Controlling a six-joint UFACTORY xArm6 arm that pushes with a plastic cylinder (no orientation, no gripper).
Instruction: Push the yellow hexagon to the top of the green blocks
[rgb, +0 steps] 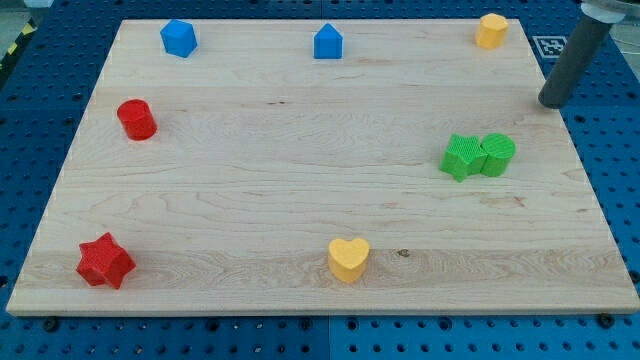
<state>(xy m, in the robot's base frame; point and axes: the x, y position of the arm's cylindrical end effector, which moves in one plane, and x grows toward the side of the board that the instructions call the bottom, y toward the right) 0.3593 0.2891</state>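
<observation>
The yellow hexagon sits at the view's top right corner of the wooden board. Two green blocks stand touching at the right: a green star and a green cylinder. My tip is at the board's right edge, right of and below the yellow hexagon, above and right of the green blocks. It touches no block.
A blue cube and a blue house-shaped block sit along the top. A red cylinder is at the left, a red star at the bottom left, a yellow heart at the bottom middle.
</observation>
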